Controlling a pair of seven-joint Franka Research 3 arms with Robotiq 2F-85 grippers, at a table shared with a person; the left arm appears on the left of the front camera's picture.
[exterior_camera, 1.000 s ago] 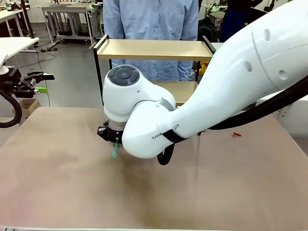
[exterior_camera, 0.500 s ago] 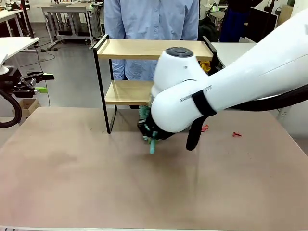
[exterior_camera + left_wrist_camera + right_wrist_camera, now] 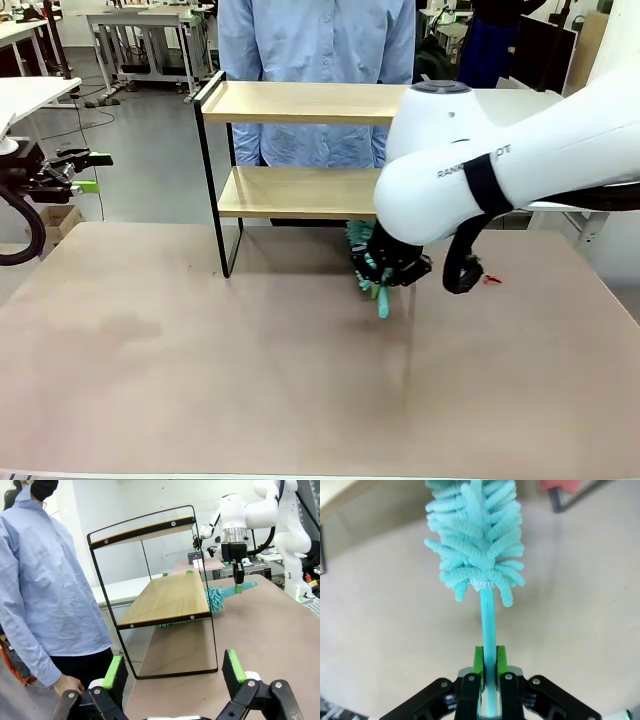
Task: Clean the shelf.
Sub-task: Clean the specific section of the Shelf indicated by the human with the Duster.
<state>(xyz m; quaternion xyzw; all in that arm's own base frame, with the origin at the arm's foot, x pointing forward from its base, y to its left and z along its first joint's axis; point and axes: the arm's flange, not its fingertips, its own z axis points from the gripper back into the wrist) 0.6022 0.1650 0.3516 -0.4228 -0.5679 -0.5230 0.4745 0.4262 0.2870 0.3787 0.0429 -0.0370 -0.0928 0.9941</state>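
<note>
Shelf: the two-tier shelf (image 3: 300, 102) stands at the far side of the table (image 3: 200, 400), upper centre of the front view, directly in front of the person (image 3: 315, 40); two light wooden boards in a thin black frame, both boards bare on top. In the left wrist view the shelf (image 3: 167, 600) is at the middle of the frame.
Right gripper: the right gripper (image 3: 392, 270), at centre right of the front view, is low over the table just in front of the shelf; its green pads are pinched tight on the thin handle of a turquoise duster (image 3: 475, 545), clear in its own wrist view (image 3: 489, 657).
Duster: the fluffy head (image 3: 215, 597) points at the shelf and reaches under the lower board; whether it touches the wood cannot be told.
Left gripper: the left gripper (image 3: 172, 672) is at the left edge of the front view (image 3: 75, 172), off the table, its pincer spread wide with nothing between the pads.
Person: stands behind the shelf in a light blue shirt, one hand (image 3: 67, 684) hanging at the lower left of the left wrist view.
Other: a small red object (image 3: 490, 280) lies on the table right of the right gripper.
</note>
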